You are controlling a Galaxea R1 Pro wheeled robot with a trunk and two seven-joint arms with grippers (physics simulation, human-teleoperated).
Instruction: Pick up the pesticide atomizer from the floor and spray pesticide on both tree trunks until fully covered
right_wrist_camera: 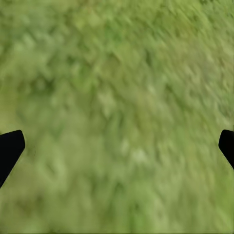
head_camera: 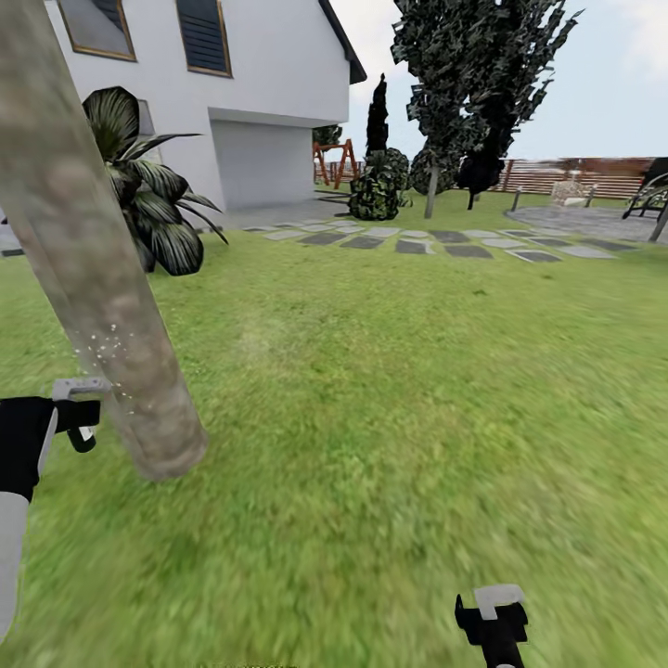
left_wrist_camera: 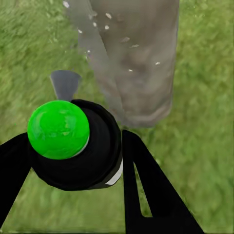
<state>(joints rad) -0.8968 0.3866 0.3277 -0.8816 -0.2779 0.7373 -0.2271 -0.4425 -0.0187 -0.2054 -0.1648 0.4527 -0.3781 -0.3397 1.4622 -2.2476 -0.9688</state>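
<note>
I am holding my left arm out low at my left side, its gripper [head_camera: 82,413] clamping the atomizer [left_wrist_camera: 73,144] between both fingers [left_wrist_camera: 146,190]. My right gripper [right_wrist_camera: 117,146] is hanging low, pointing down, fingertips spread wide.

Green grass [head_camera: 399,390] is spreading across the whole near ground under flat daylight. At the far left a white house [head_camera: 269,83] is standing, showing two dark framed windows [head_camera: 202,35] and a recessed garage door [head_camera: 264,162]. A broad-leaved dark shrub [head_camera: 153,199] is growing in front of its wall. Grey stepping stones [head_camera: 436,243] are running rightward across the far lawn. A brown slatted fence [head_camera: 575,174] is closing the far right, beneath a pale blue sky [head_camera: 617,83].
</note>
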